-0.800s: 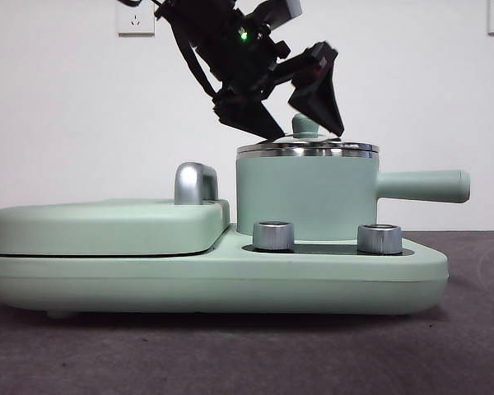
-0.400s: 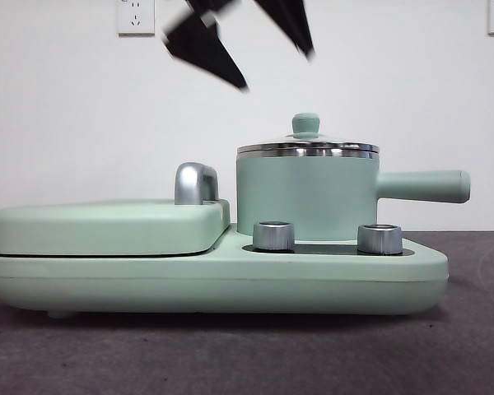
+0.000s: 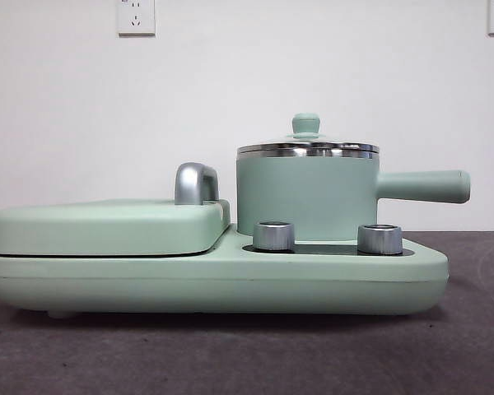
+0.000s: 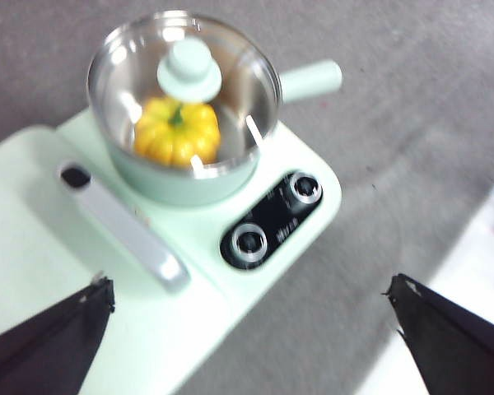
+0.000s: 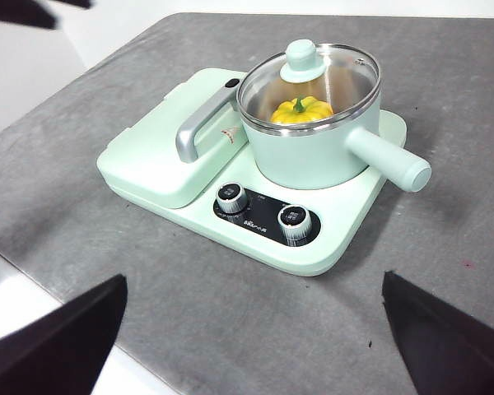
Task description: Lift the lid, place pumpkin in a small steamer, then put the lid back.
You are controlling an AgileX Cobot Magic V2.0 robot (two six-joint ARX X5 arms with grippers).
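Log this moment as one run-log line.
lid: seated on steamer | pumpkin: inside steamer, under lid | left gripper: open, empty, high to the left of steamer | right gripper: open, empty, well back | task: looks complete

No legible text; print on black control panel (image 5: 263,216) too blurred.

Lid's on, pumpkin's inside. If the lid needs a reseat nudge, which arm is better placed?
Left, probably. Its open gripper hangs high to the left of the small steamer, the lid and pumpkin large in its view. The right gripper sits back, open.
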